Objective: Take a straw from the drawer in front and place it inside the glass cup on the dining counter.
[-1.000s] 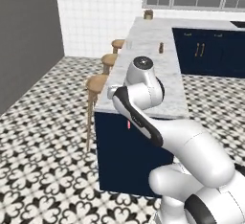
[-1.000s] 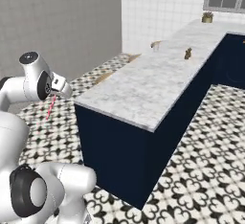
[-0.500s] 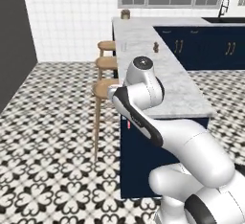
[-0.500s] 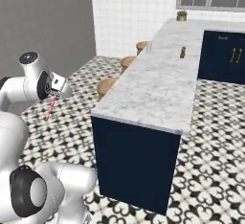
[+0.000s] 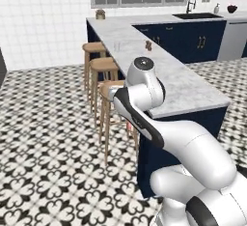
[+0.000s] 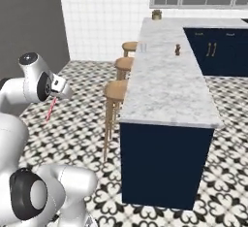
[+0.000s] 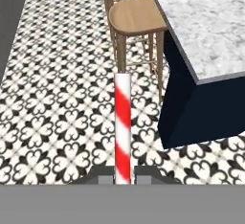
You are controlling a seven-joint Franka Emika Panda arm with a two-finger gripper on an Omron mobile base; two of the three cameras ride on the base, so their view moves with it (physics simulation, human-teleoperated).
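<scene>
My gripper (image 7: 123, 179) is shut on the straw (image 7: 122, 126), a red-and-white striped stick that points down toward the tiled floor. In the right base view the gripper (image 6: 58, 95) hangs out to the left of the dining counter (image 6: 167, 83), and the straw (image 6: 50, 109) slants below it. The left base view shows a pink bit of straw (image 5: 129, 127) under the wrist. The glass cup (image 6: 143, 47) stands far along the counter near its stool-side edge, also visible as the clear tumbler (image 5: 117, 46). The marble top (image 7: 210, 27) lies to the right of the straw.
Three wooden stools (image 6: 116, 89) line the counter's left side; the nearest stool (image 7: 138, 15) is just beyond the straw. A brown shaker (image 6: 178, 50) stands right of the cup. A jar (image 5: 100, 14) sits at the counter's far end. Patterned floor (image 5: 43, 138) spreads left.
The whole scene has shifted as the base drove and turned; I now look along the counter's length. The arm keeps its pose with the straw still gripped.
</scene>
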